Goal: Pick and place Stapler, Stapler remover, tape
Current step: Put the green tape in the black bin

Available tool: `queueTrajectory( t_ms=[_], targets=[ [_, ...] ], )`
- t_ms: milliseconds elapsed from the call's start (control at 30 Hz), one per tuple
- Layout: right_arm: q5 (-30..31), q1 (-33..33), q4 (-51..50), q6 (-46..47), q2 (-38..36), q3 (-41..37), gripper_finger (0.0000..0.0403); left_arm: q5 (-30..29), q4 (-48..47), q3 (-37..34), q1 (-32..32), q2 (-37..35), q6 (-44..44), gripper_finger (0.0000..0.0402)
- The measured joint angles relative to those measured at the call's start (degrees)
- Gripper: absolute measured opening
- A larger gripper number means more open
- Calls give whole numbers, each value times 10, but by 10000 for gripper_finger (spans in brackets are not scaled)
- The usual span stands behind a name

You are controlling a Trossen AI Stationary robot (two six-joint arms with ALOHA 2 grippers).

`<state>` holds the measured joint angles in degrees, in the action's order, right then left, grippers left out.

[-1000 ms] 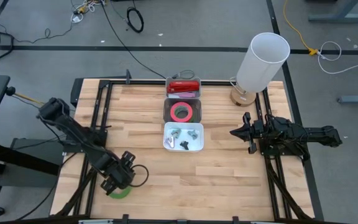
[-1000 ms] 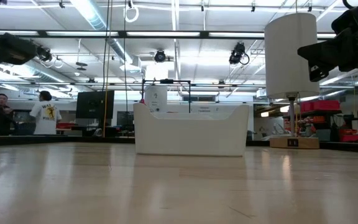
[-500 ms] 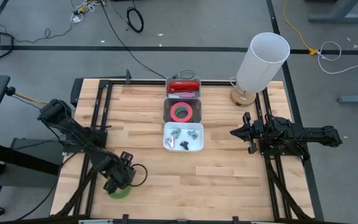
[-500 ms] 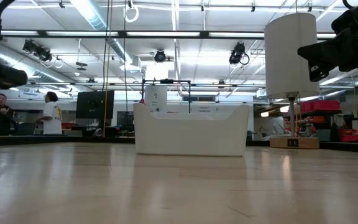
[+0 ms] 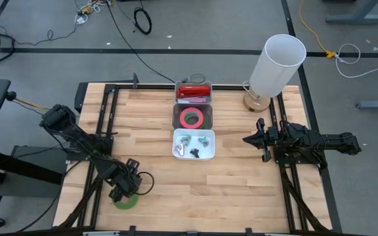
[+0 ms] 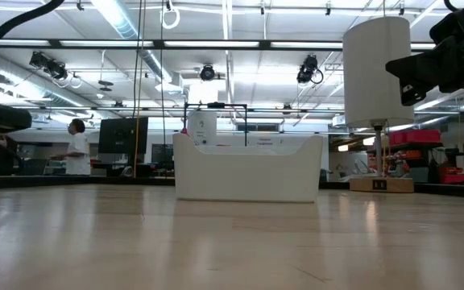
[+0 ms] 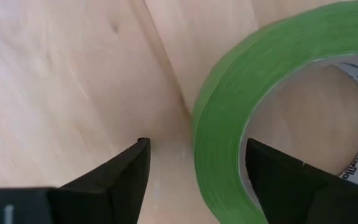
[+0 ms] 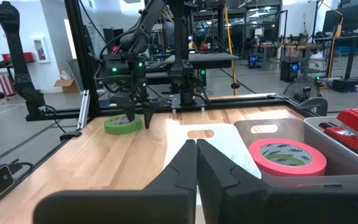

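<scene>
A green tape roll (image 5: 125, 201) lies flat on the table near its front left corner. My left gripper (image 7: 194, 146) points down at it, open; one finger stands outside the roll's wall (image 7: 222, 124) and the other over its hole. I see no touch. The right wrist view shows the same gripper (image 8: 138, 118) at the roll (image 8: 120, 126). A red stapler (image 5: 194, 91) lies in the far bin, a pink tape roll (image 5: 191, 118) in the grey middle bin, and stapler removers (image 5: 195, 144) in the white near bin. My right gripper (image 5: 248, 139) waits shut at the right.
The three bins (image 5: 176, 134) stand in a row at the table's middle. A white lamp (image 5: 277, 62) stands at the far right corner. Bare wood lies between the green roll and the bins. People move in the room beyond the table (image 6: 75, 145).
My left gripper has come down onto the green tape roll and slightly toward the table's near left corner, rolling a little about its own axis. The roll has stayed where it was.
</scene>
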<state>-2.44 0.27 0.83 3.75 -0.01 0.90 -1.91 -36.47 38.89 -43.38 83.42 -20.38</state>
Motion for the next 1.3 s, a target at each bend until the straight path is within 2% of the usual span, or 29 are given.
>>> queueTrajectory(
  t_ms=[767,1300],
  targets=[
    [0,0,0,0,0,0,13,30,30,0,0,0,1,119],
    [0,0,0,0,0,0,13,34,26,5,1,0,1,96]
  ],
)
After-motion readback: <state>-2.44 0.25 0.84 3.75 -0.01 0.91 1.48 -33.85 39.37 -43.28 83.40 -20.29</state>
